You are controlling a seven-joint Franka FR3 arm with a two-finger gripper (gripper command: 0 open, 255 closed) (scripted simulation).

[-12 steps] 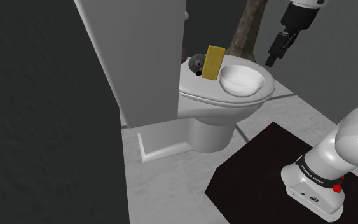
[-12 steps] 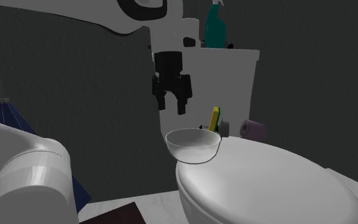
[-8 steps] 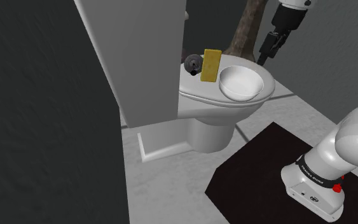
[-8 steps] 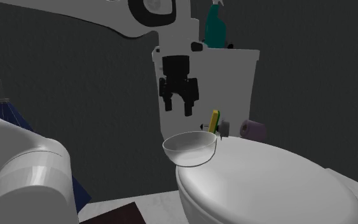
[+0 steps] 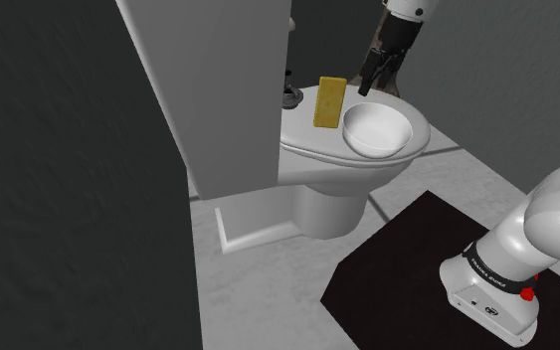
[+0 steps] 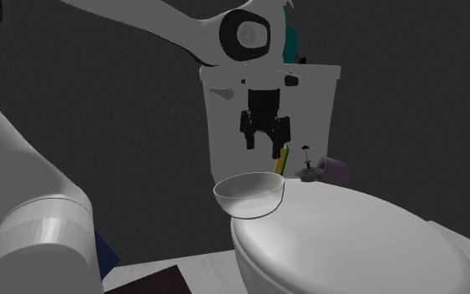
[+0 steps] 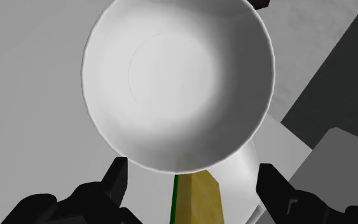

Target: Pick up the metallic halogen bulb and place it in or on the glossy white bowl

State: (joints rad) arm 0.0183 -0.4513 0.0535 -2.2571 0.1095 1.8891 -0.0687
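Toilet scene, three views. The gripper (image 5: 372,82) (image 6: 262,146) (image 7: 194,177) hangs open and empty, its fingers (image 7: 116,181) well apart, above the far rim of the white bowl (image 5: 377,129) (image 6: 248,194) (image 7: 177,83) and clear of it; the air over the bowl's mouth is unobstructed. The bowl sits upright on the closed toilet lid (image 5: 312,139) (image 6: 350,242), close to the lid's edge; in the second exterior view it stands at the lid's far-left rim. A yellow sponge (image 5: 328,101) (image 6: 284,160) (image 7: 199,198) stands on edge just beside the bowl, on its far side; in the wrist view it lies below the gap between the fingers, untouched. The halogen bulb (image 5: 289,96) (image 6: 306,172) is a small dark thing resting on the far end of the lid near the tank (image 6: 308,108); in the shoulder view it lies left of the sponge, hard against the edge of the grey partition (image 5: 218,89); in the second exterior view it lies between the sponge and a purple object (image 6: 335,171), apart from the gripper. A teal spray bottle (image 6: 290,42) stands on the tank top.
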